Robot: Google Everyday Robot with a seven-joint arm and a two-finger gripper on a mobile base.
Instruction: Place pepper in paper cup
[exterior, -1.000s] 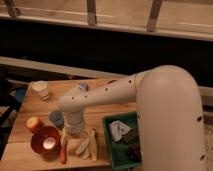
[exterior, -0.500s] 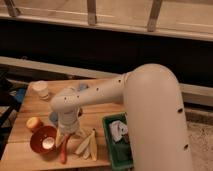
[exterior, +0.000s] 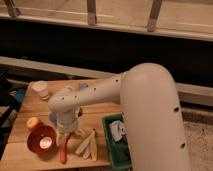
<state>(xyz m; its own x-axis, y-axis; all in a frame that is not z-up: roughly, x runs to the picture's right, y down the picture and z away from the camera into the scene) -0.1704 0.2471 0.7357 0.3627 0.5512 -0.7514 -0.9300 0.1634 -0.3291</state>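
Hand (exterior: 68, 131) has shifted above pepper (exterior: 63, 150), outside paper cup (exterior: 40, 89).

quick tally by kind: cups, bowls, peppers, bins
cups: 2, paper cup and blue cup
orange bowl: 1
pepper: 1
green bin: 1
total: 5
gripper sits at the pepper's upper end, beside the bowl

Wooden table (exterior: 26, 107) (dimly lit), railing (exterior: 91, 15) behind
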